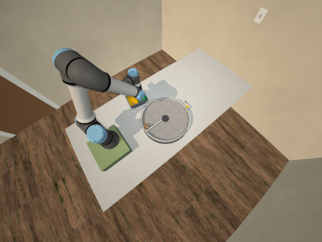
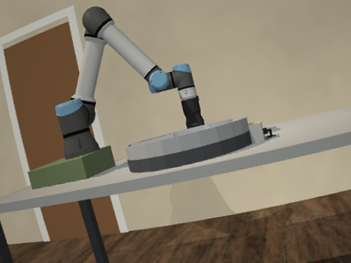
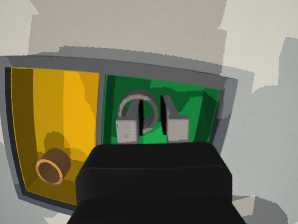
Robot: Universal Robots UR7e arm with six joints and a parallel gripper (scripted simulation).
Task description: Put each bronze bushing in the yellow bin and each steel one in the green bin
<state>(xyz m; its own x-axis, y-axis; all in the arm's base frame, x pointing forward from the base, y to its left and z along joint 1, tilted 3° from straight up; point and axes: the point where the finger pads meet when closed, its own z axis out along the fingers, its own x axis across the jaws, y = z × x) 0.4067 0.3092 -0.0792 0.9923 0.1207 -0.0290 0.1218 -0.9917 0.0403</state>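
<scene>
Wrist view shows a grey, ring-shaped steel bushing (image 3: 131, 96) in the green bin (image 1: 144, 99) (image 3: 200, 105), behind parted, empty fingers.

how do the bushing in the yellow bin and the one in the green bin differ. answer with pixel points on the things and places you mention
The yellow bin's bushing (image 3: 54, 164) is brown with a coppery rim, while the green bin's bushing (image 3: 123, 102) is grey.
The yellow bin's bushing is seen whole, away from the gripper (image 3: 152, 107); the green bin's bushing is partly hidden behind a finger.
Both are open, round sleeves.
</scene>
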